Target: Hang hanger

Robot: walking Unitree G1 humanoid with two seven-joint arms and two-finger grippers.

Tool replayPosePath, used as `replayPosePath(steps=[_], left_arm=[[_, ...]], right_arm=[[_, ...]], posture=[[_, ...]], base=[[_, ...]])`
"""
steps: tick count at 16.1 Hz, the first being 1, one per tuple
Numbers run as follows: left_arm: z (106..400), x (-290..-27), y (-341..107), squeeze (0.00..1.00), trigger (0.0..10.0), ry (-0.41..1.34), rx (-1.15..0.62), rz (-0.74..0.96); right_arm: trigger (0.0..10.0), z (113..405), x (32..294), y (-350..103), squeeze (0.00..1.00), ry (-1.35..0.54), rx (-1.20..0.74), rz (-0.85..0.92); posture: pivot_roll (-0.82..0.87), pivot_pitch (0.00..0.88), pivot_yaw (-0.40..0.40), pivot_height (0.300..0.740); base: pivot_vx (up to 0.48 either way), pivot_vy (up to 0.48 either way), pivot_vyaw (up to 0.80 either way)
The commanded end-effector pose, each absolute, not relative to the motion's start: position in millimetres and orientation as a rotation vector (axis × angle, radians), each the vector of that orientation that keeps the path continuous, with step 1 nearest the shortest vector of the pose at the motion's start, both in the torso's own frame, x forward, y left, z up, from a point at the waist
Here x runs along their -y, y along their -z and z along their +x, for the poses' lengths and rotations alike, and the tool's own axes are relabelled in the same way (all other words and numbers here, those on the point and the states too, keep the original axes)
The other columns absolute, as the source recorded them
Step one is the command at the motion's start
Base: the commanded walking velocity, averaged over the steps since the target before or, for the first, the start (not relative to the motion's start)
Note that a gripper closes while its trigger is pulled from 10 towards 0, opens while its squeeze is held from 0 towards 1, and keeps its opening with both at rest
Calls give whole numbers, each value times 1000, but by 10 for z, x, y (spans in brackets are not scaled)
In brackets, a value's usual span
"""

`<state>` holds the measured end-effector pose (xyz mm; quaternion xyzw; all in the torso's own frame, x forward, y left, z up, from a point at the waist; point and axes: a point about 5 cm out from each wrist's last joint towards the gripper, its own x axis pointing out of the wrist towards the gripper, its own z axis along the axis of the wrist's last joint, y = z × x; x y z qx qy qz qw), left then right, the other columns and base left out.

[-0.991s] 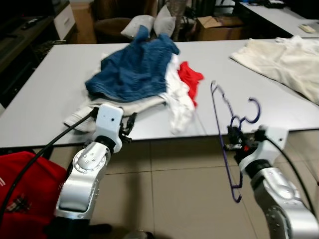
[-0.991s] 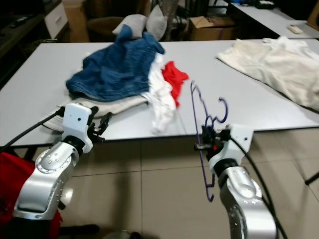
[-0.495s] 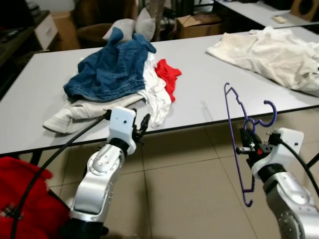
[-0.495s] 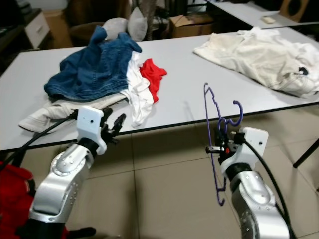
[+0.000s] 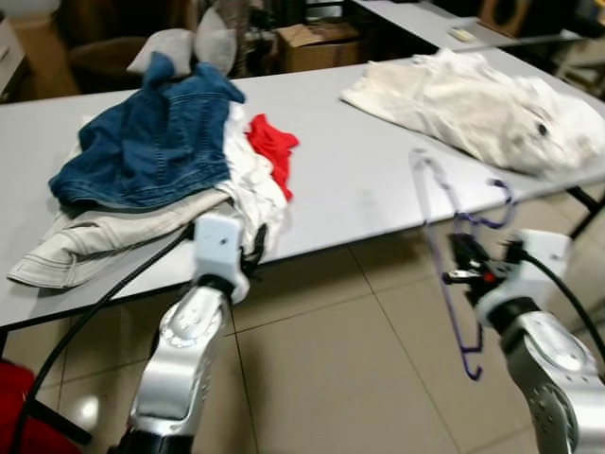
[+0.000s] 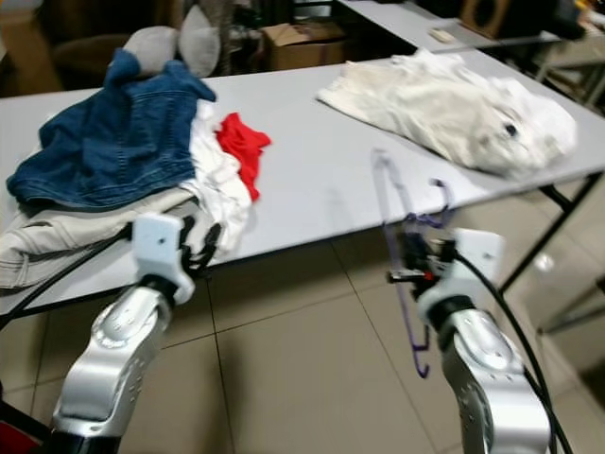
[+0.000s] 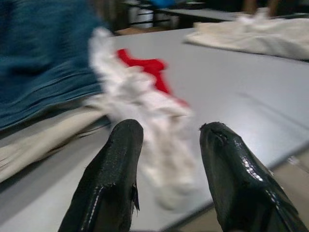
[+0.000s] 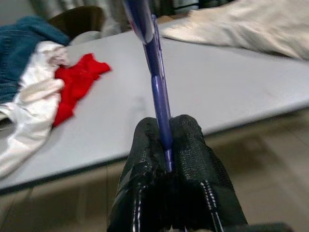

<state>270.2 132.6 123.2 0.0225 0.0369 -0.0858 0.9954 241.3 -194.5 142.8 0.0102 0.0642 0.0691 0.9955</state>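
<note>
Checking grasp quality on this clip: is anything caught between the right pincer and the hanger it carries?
Nothing visible. The right pincer is shut directly on the purple hanger, with no cloth between. The hanger hangs before the table edge, apart from the clothes.

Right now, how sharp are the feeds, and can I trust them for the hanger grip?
Both eye views are motion-blurred, smearing the thin purple plastic hanger. Right wrist view is sharp up close: the right tool is pinched shut on the hanger's bar, background soft. Left wrist view: the open left tool is crisp, the white cloth blurred.
</note>
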Motion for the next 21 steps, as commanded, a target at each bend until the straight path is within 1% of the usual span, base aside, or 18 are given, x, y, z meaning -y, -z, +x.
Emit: replayPosePath(steps=[1,3,7,11,13,17,20,21], left_arm=[[2697,-1404,-1304,0,10000,118,-37,57],[2684,-1446,-1324,0,10000,84,-20,73],[2667,-1424,-1323,0,10000,89,-17,69],[2701,-1392,-1342,0,10000,110,-11,70],[2719,-1381,-1359,0,10000,109,-10,39],[2735,-1407,-1377,0,10000,107,-7,56],[2743,-1461,-1389,0,10000,106,-4,68],[2742,-1478,-1397,0,10000,110,-1,73]], right_arm=[[10000,2438,1930,-1432,0,-159,-137,-11],[10000,2440,1893,-1407,0,-180,-144,-18],[10000,2425,1928,-1398,0,-177,-149,-28],[10000,2400,1955,-1395,0,-158,-147,-34],[10000,2389,1957,-1393,0,-156,-146,-35],[10000,2391,1913,-1387,0,-184,-148,-59],[10000,2394,1872,-1371,0,-191,-143,-65],[10000,2388,1867,-1361,0,-187,-139,-50]], posture=[[-11,7,-51,740],[-4,12,-65,740],[-6,15,-65,740],[-18,14,-41,740],[-19,16,-36,740],[-10,13,-26,740],[4,13,-17,740],[8,12,-14,740]], base=[[345,0,0],[343,0,0],[344,0,0],[346,0,0],[347,0,0],[347,0,0],[345,0,640],[330,0,0]])
